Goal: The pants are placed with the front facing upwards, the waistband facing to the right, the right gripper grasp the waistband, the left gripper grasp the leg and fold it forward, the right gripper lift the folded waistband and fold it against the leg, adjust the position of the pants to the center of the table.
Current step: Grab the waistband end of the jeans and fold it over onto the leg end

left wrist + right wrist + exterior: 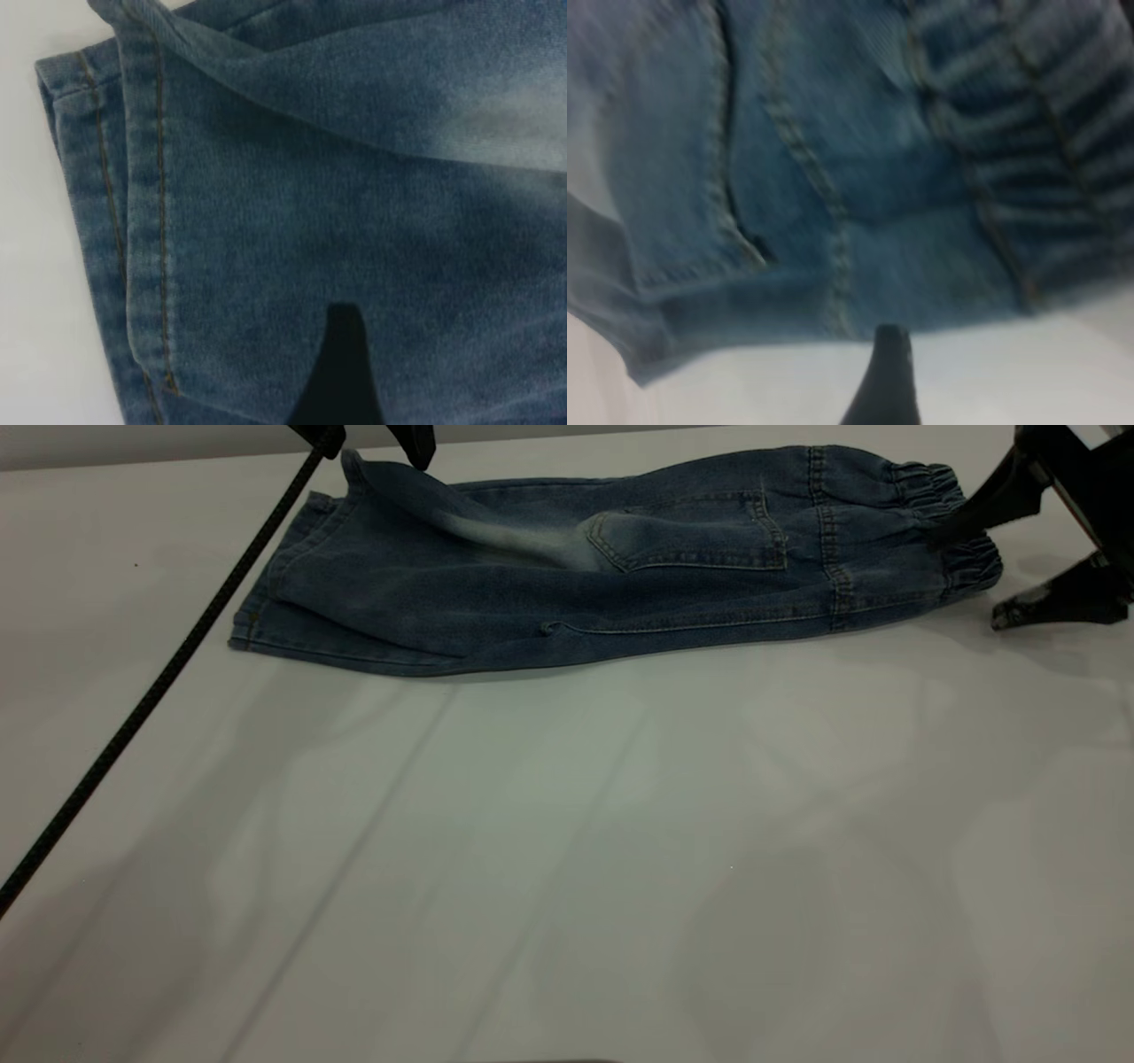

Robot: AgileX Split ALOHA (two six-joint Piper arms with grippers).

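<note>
Denim, soft and limp, will sag unless pinched at thick seams. Near table (567, 886) is bare; farther back the pants (620, 576) lie folded lengthwise. Right gripper (974, 567) straddles the waistband (961, 540), fingers spread. Left gripper (376, 443) pinches the far leg hem.

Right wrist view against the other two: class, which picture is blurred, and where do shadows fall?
Right wrist view: the pants and waistband are smeared. Left wrist view: denim stitching is crisp. Exterior view: soft shadows cross the table below the pants.
</note>
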